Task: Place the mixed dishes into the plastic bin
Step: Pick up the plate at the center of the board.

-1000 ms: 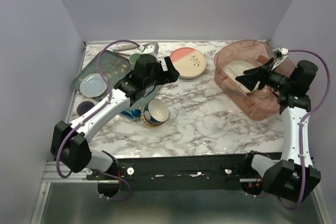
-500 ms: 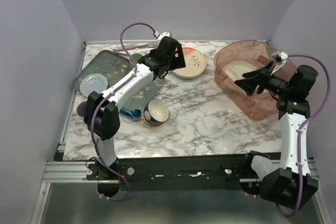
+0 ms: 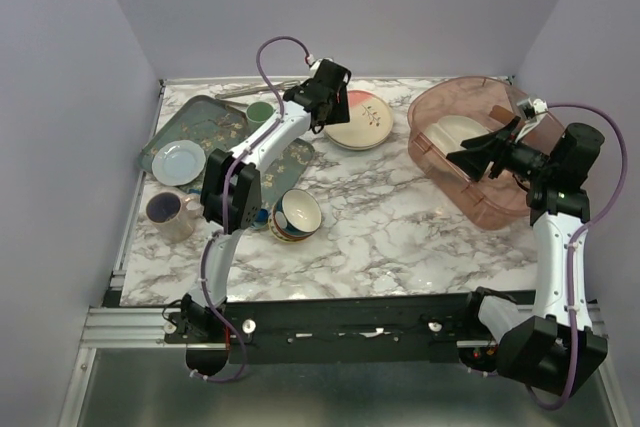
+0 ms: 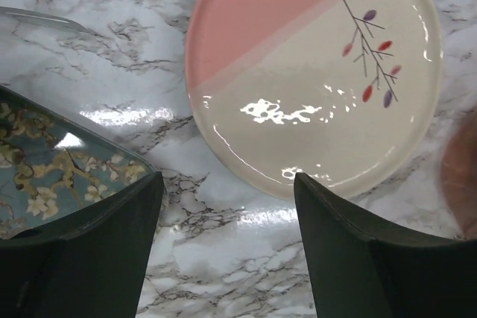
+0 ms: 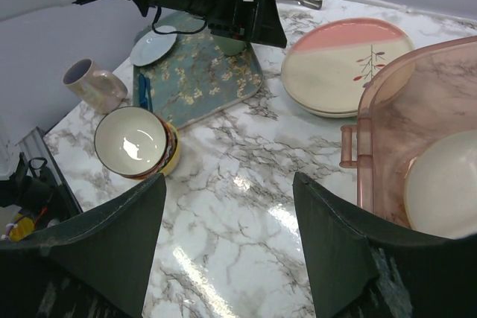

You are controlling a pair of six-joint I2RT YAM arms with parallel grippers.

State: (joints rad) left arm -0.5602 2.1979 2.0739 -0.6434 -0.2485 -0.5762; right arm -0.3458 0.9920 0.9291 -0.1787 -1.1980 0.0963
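- Nearest the arm bases, the patterned bowl [image 3: 295,214] sits upright on the desk [image 3: 400,237], closer to the left arm than the right.
- Off to the right, the plastic bin [image 3: 500,205] holds a cream plate [image 3: 458,132]. The right gripper [image 5: 227,191] hovers over the bin, jaws spread and empty.
- Farther back, the left gripper [image 4: 223,184] points down at the desk, jaws wide apart with nothing between them.
- The pink-and-cream plate [image 4: 313,72] lies flat just beyond those jaws, its near rim level with the fingertips and offset toward the bin side. I'd say it is the left arm's to take.
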